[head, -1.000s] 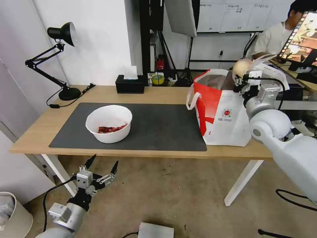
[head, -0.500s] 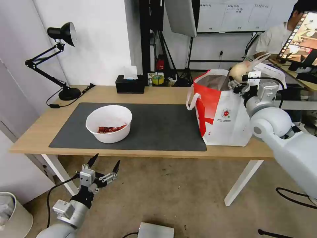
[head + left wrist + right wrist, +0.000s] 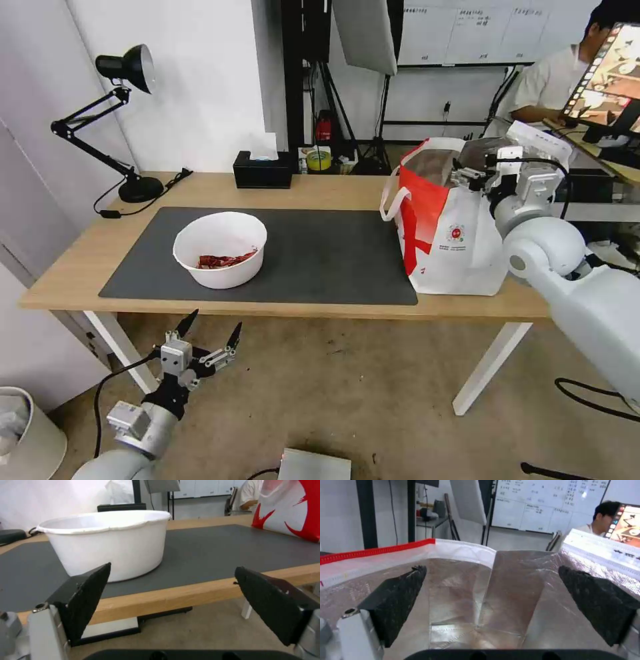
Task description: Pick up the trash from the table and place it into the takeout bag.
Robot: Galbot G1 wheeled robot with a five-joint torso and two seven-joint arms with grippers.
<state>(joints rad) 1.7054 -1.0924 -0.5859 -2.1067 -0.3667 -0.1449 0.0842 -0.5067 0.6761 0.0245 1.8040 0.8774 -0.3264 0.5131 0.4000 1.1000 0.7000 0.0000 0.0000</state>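
The white round bowl [image 3: 220, 257] with red scraps stands on the dark grey mat [image 3: 320, 253] at the table's [image 3: 320, 190] left half; its side wall [image 3: 106, 540] fills much of the left wrist view. The takeout bag [image 3: 453, 233], white with red, stands upright at the table's right end. My right gripper [image 3: 470, 175] hovers at its mouth, open, with nothing between its fingers above the silver foil lining [image 3: 480, 592]. My left gripper [image 3: 212, 325] hangs open below the table's front edge, just in front of the bowl, its jaws [image 3: 172, 568] wide apart.
A black desk lamp [image 3: 127, 73] and a black tissue box [image 3: 262, 172] stand along the table's back edge. A white bin [image 3: 27, 433] sits on the floor at the lower left. White table legs [image 3: 490, 363] slant under the right end.
The knotted bag of beige food that my right gripper held above the takeout bag is gone from view. That gripper has dipped to the bag's mouth and now stands open. The left arm barely moved.
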